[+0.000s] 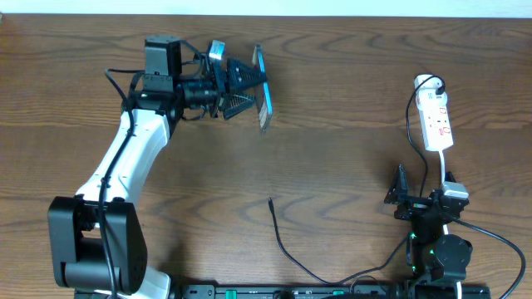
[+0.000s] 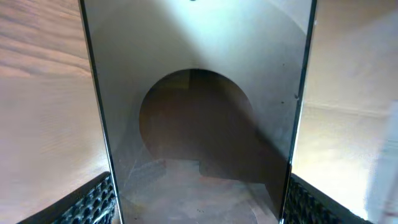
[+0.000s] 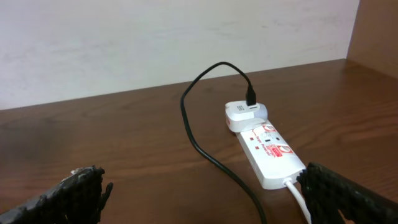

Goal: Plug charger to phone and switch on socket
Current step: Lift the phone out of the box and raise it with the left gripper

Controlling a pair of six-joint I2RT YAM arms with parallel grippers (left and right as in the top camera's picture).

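While the left gripper (image 1: 248, 87) clamps the phone (image 1: 263, 90) on edge at upper left, the plug tip (image 1: 271, 202) lies loose at centre. The right gripper (image 3: 202, 179) stands wide and empty near the socket (image 1: 437, 120). Recommendation: it should pinch just behind the tip, squared to the phone's port.

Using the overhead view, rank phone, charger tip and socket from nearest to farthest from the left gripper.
1. phone, between the fingers of the left gripper.
2. charger tip, lying mid-table.
3. socket, far right.
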